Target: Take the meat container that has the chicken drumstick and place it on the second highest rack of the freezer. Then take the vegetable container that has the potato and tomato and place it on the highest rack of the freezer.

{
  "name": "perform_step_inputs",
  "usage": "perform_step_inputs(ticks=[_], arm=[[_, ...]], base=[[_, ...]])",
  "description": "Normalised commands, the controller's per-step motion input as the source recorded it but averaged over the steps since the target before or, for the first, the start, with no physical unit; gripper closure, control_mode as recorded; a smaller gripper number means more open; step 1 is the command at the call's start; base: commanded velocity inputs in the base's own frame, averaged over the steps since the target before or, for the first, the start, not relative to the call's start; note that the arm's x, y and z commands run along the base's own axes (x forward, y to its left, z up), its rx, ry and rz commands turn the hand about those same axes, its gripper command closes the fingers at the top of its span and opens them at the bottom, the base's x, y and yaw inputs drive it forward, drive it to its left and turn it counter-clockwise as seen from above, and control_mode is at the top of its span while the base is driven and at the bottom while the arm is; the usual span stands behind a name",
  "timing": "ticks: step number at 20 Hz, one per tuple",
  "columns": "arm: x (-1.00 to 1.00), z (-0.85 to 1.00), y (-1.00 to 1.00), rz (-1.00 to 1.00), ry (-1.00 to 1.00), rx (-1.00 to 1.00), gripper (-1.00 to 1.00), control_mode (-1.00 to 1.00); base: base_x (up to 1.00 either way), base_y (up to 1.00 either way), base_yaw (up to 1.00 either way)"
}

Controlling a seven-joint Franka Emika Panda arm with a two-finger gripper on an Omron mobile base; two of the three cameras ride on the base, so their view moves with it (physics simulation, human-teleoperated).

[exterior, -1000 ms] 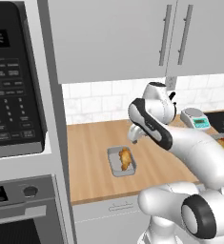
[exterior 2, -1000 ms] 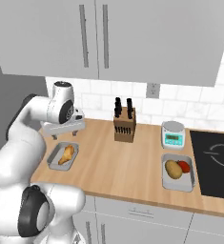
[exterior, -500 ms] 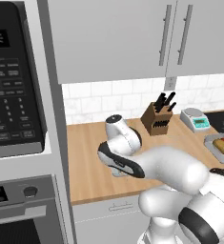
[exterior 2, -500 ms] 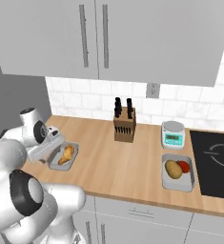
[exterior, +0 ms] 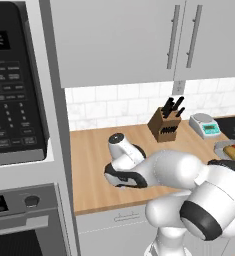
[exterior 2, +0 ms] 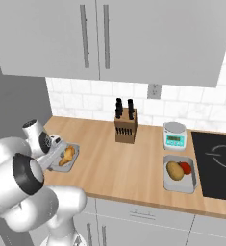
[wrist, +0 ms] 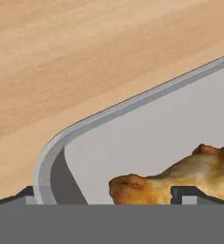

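Observation:
The meat container (exterior 2: 70,161) is a shallow grey tray at the counter's left end, with the golden-brown chicken drumstick (exterior 2: 67,154) lying in it. My gripper (exterior 2: 56,154) is low at the tray's left end. In the hand view the gripper (wrist: 107,196) is open and straddles the tray's rim (wrist: 51,143): one fingertip (wrist: 23,196) is outside it, the other is inside by the drumstick (wrist: 180,174). The vegetable container (exterior 2: 180,181) holds the potato (exterior 2: 174,170) and the tomato (exterior 2: 185,167) at the right, also seen as the vegetable container (exterior: 224,147). The freezer and its racks are out of view.
A knife block (exterior 2: 125,126) and a kitchen scale (exterior 2: 174,136) stand at the back of the wooden counter (exterior 2: 129,163). A black cooktop (exterior 2: 218,163) lies at the right. A microwave (exterior: 14,85) and an oven (exterior: 24,220) fill the tall unit at the left.
The arm has swung down and to the left, from above the tray to counter level. The hand now sits at the meat container's left end.

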Motion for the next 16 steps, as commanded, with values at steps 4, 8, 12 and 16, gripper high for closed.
perform_step_inputs(ticks=[4,8,12,16], arm=[[0.00,-0.34,0.00,0.11,-0.02,0.00,-1.00,-1.00],[-0.09,-0.28,-0.05,0.10,-0.06,0.00,-1.00,-1.00],[-0.39,-0.30,0.00,0.12,-0.14,0.00,-1.00,-1.00],[-0.02,-0.31,0.00,0.12,-0.10,0.00,-1.00,-1.00]], base=[[0.00,0.00,0.00],[0.00,0.00,0.00],[0.00,0.00,0.00],[0.00,0.00,0.00]])
